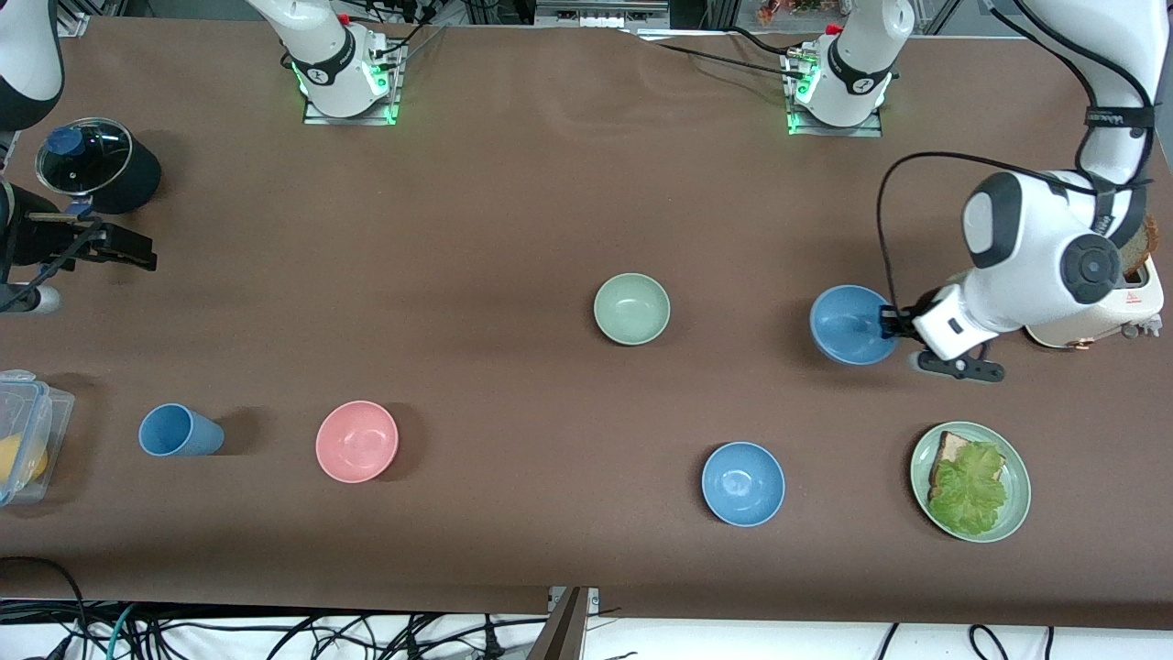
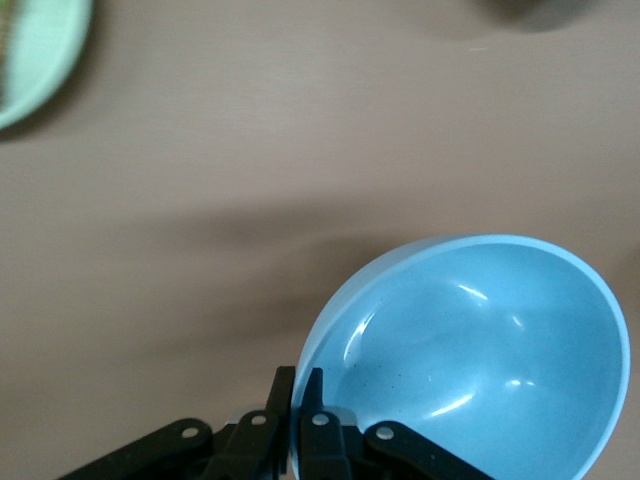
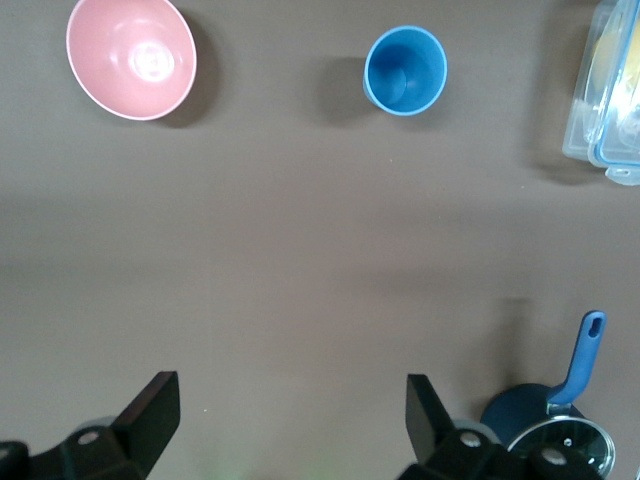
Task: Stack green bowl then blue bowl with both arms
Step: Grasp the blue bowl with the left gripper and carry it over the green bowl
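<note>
The pale green bowl (image 1: 631, 309) sits upright and empty mid-table. My left gripper (image 1: 891, 323) is shut on the rim of a blue bowl (image 1: 852, 324) beside the green bowl, toward the left arm's end. In the left wrist view the fingers (image 2: 285, 395) pinch the rim of this tilted blue bowl (image 2: 480, 350), one inside and one outside. A second blue bowl (image 1: 743, 483) rests nearer the front camera. My right gripper (image 1: 137, 252) waits at the right arm's end, open and empty (image 3: 290, 400) over bare table.
A pink bowl (image 1: 356, 441) and a blue cup (image 1: 179, 431) stand toward the right arm's end. A green plate with lettuce and bread (image 1: 971, 481) and a toaster (image 1: 1127, 293) are near the left arm. A lidded black pot (image 1: 92, 165) and a plastic container (image 1: 27, 445) stand at the right arm's end.
</note>
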`<action>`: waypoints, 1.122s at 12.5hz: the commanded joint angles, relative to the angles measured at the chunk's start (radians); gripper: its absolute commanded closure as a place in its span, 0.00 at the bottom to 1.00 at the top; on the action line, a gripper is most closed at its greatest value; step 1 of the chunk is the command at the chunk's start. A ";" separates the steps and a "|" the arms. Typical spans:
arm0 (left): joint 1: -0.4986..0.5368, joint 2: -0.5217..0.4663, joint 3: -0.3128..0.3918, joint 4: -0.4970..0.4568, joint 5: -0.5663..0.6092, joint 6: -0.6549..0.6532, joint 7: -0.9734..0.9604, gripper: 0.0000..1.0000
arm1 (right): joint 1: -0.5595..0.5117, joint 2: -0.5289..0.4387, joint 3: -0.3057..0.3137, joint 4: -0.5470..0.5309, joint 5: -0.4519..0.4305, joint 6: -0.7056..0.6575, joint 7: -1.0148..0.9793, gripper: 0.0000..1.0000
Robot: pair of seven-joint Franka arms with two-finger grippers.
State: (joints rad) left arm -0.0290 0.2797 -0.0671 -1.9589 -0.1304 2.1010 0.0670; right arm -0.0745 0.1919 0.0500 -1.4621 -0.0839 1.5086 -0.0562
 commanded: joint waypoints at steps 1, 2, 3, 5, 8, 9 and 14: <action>-0.067 0.004 -0.066 0.011 -0.023 -0.018 -0.143 1.00 | 0.012 -0.069 -0.013 -0.098 -0.010 0.025 -0.001 0.00; -0.107 0.012 -0.082 0.034 -0.026 -0.018 -0.182 1.00 | 0.012 -0.054 -0.013 -0.093 -0.010 0.025 -0.004 0.00; -0.147 0.025 -0.083 0.057 -0.026 -0.019 -0.240 1.00 | 0.009 -0.037 -0.013 -0.078 -0.008 0.013 -0.008 0.00; -0.227 0.067 -0.095 0.104 -0.026 -0.019 -0.320 1.00 | 0.009 -0.034 -0.013 -0.064 -0.008 0.012 -0.010 0.00; -0.323 0.166 -0.099 0.198 -0.099 -0.012 -0.398 1.00 | 0.010 -0.028 -0.010 -0.063 0.033 0.019 -0.004 0.00; -0.347 0.200 -0.099 0.228 -0.113 -0.009 -0.414 1.00 | 0.012 -0.026 -0.009 -0.061 0.048 0.019 0.002 0.00; -0.399 0.291 -0.099 0.272 -0.112 0.077 -0.403 1.00 | 0.013 -0.026 -0.007 -0.061 0.050 0.016 0.009 0.00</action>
State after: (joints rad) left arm -0.4199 0.5407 -0.1755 -1.7239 -0.2242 2.1734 -0.3461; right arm -0.0648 0.1739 0.0469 -1.5166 -0.0474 1.5211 -0.0552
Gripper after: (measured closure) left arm 0.947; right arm 0.000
